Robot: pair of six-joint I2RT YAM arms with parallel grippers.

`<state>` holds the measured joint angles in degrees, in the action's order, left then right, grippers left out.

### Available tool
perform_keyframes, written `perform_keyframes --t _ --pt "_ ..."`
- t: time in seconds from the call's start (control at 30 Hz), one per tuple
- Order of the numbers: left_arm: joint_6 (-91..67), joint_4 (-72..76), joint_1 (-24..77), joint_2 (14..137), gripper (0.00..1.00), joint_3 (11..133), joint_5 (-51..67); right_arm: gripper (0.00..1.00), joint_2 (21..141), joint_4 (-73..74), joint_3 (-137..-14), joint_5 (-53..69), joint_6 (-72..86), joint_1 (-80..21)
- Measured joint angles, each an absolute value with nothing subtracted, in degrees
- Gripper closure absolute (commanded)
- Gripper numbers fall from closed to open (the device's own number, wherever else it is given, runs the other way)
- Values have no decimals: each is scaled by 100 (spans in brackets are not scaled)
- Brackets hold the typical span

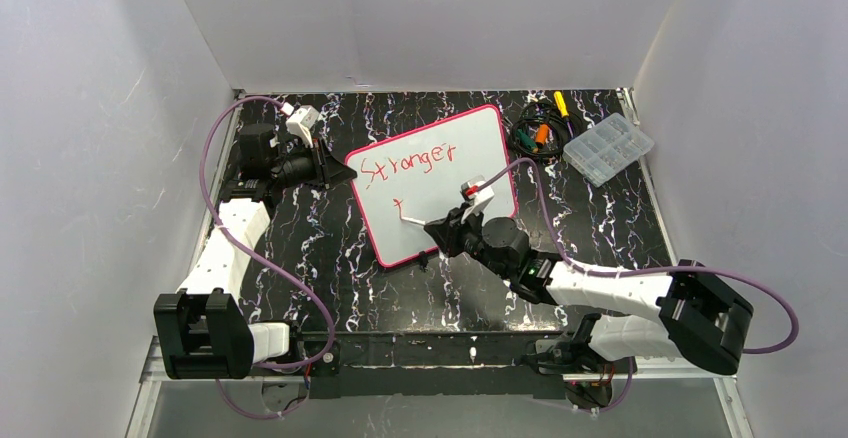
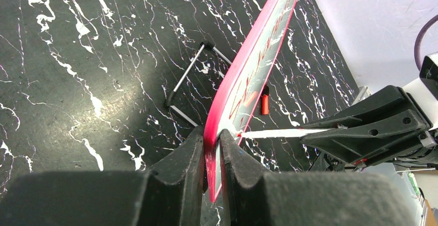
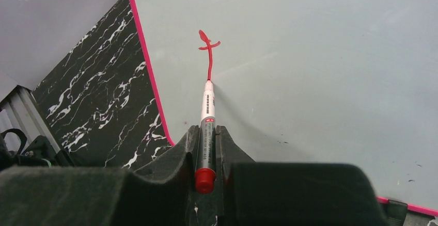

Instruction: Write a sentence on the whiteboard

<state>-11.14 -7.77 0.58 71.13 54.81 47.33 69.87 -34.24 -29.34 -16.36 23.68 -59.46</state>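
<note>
- The whiteboard [image 1: 440, 198] sits in the middle of the black table, leaning back on a thin wire stand [image 2: 192, 79].
- The sentence [image 1: 408, 161] is only started. The red word "Stranger" runs along the top of the whiteboard.
- Below that word, near the whiteboard's left side, there is one small red letter [image 3: 208, 50] that looks like a "t". The second line has just begun, so I think most of the writing is not done yet.
- The left arm reaches to the left edge of the whiteboard. The left gripper [image 2: 213, 146] is closed tight on that pink edge, one finger in front and one behind. It looks like it is holding the board steady.
- The right arm comes in low from the right of the whiteboard and bends toward its bottom half.
- The right gripper [image 3: 206, 135] is squeezed shut on a red marker [image 3: 207, 107]. The marker points at the whiteboard, and its tip touches the bottom of the small "t".
- A clear plastic box [image 1: 608, 148] lies well to the right of the whiteboard.
</note>
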Motion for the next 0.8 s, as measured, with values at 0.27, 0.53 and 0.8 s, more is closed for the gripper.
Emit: perform_keyframes --t 0.27,0.53,0.8 --pt "-1114 -777 58 7113 100 5481 4735 99 6869 -3240 -2934 -1822 2342 -5981" --pt "-1114 -777 58 7111 100 5481 4740 99 6785 -3223 -3098 -2056 2053 -5981" --pt "-1114 -777 58 7111 100 5481 4740 99 6930 -3500 -3415 -2161 1739 -5981"
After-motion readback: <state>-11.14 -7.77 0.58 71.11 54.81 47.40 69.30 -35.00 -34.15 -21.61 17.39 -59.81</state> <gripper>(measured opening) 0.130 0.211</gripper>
